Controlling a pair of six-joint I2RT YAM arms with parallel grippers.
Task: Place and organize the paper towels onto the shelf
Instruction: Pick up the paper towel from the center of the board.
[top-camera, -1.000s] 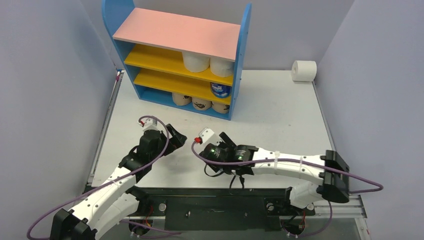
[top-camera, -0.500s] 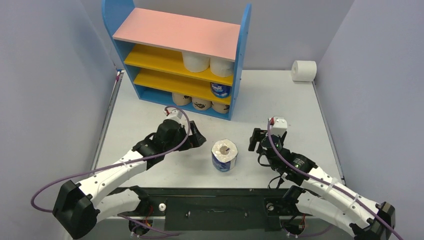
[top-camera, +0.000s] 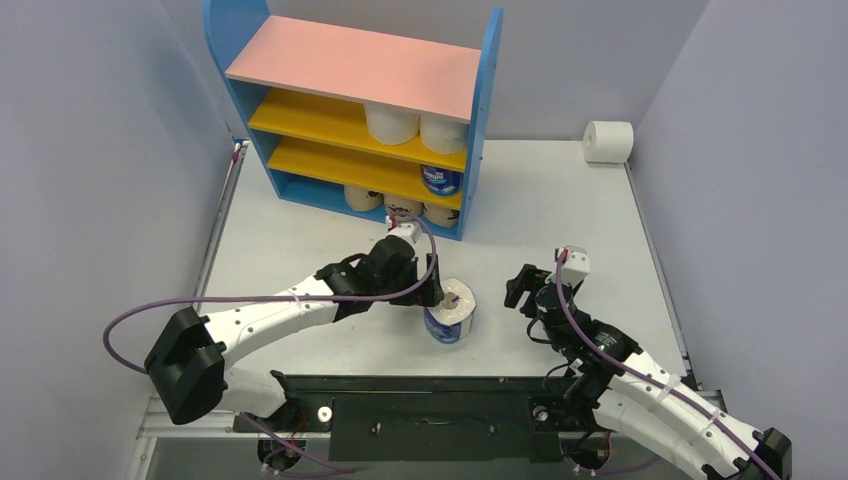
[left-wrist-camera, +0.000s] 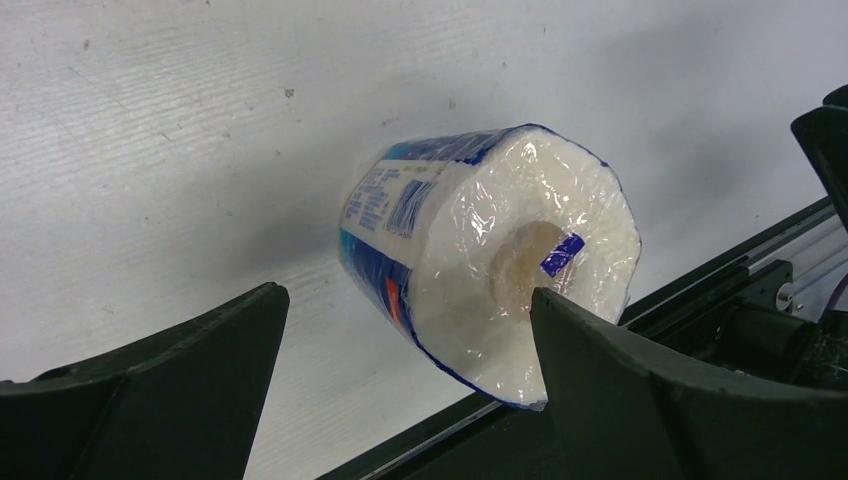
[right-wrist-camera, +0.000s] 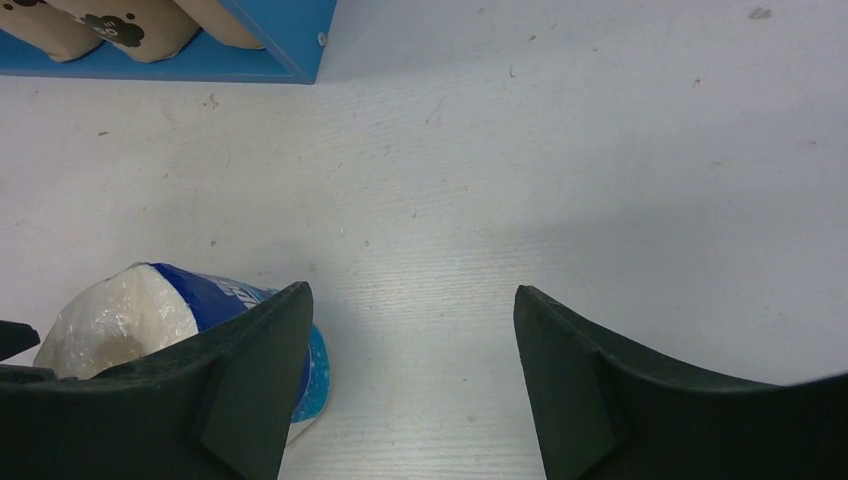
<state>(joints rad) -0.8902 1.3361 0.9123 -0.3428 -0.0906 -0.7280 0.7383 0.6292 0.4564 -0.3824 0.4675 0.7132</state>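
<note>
A blue-wrapped paper towel roll (top-camera: 449, 312) stands on end on the table in front of the shelf (top-camera: 355, 62). My left gripper (top-camera: 436, 294) reaches it from the left, open. In the left wrist view the roll (left-wrist-camera: 480, 250) lies between the jaws of the left gripper (left-wrist-camera: 408, 292); the right fingertip (left-wrist-camera: 560, 320) overlaps its end face and the left one stays apart. My right gripper (top-camera: 517, 287) is open to the right of the roll, with bare table between its jaws (right-wrist-camera: 410, 290) and the roll (right-wrist-camera: 150, 300) beside its left finger. On the shelf are white rolls (top-camera: 391, 122), a blue-wrapped one (top-camera: 441, 179) and tan printed ones (top-camera: 403, 208).
A single white roll (top-camera: 608, 141) lies on its side in the table's far right corner. The shelf's blue base (right-wrist-camera: 270, 40) with tan rolls (right-wrist-camera: 120, 25) shows at the top left of the right wrist view. A black rail (top-camera: 430, 400) runs along the near edge.
My left arm has swung right and brought its open jaws up around the blue-wrapped roll. My right arm has left the roll standing there and drawn back to the right.
</note>
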